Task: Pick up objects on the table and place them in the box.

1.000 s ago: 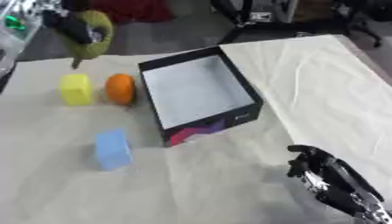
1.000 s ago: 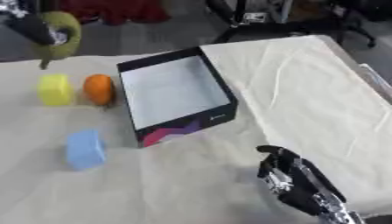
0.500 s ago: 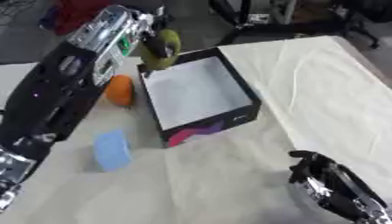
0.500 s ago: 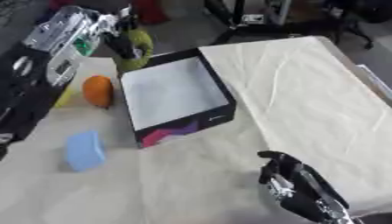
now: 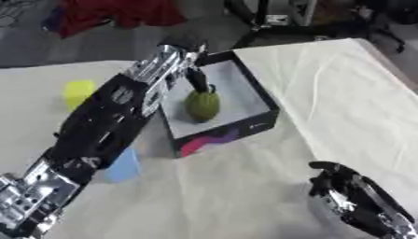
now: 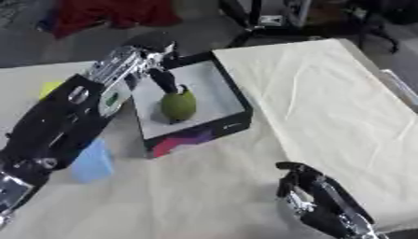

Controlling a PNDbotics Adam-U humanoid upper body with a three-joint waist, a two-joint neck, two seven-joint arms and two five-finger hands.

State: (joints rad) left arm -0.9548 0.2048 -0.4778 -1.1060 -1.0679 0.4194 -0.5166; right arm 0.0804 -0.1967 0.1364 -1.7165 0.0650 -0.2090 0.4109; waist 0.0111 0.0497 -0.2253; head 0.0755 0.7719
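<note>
Green and pear-like, the fruit (image 5: 202, 105) now hangs inside the black box (image 5: 260, 122) at the centre of the frame, where a second ago it was up in the upper left, above the yellow block (image 5: 79, 90); the left hand (image 5: 192, 77) has carried it over the rim and its fingers are curled round the stalk end, so release looks like the step due. Its forearm hides the orange object entirely and most of the blue block (image 5: 125, 164); whether the fruit touches the box floor I cannot tell. Lower right, the right hand (image 6: 303, 190) idles, fingers relaxed.
</note>
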